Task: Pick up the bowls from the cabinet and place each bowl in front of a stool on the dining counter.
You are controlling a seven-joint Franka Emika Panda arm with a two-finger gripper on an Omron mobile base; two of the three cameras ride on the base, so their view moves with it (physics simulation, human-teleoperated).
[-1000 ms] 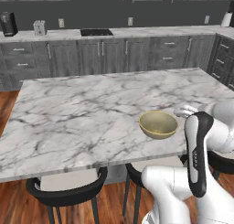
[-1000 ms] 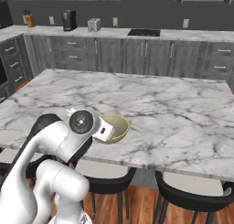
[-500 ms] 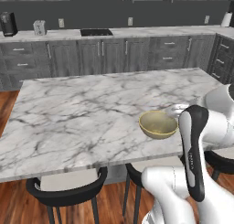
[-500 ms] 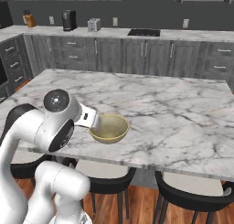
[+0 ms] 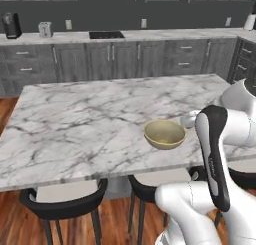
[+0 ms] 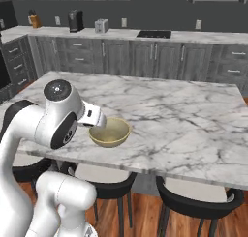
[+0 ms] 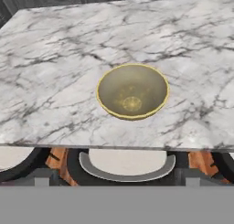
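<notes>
Nearest the cameras, the white arm [image 5: 215, 154] rises at the tabletop's near edge; its wrist [image 6: 92, 116] reaches toward the bowl in the right base view. The jaws are hidden behind the arm's own links, so whether they are wide or narrow cannot be told.

Below the near edge stand black-framed stools with pale seats [image 5: 65, 196] [image 6: 196, 199]; in the hand view one stool [image 7: 126, 166] sits directly under the bowl's position.

The mustard-yellow bowl [image 5: 164, 134] [image 6: 110, 132] [image 7: 132, 91] stands upright and empty on the white marble tabletop [image 5: 85, 119] [image 6: 193, 120] [image 7: 50, 63], close to the near edge and just above a stool. Nothing touches it in the hand view.

Beyond the slab runs a row of grey drawer-fronted base cabinets [image 5: 115, 59] [image 6: 121, 54] under a marble worktop with a black cooktop [image 5: 105, 34] [image 6: 153, 34]. On that worktop stand a coffee machine [image 5: 11, 25] [image 6: 75, 21] and a toaster [image 5: 45, 29] [image 6: 101, 25].
</notes>
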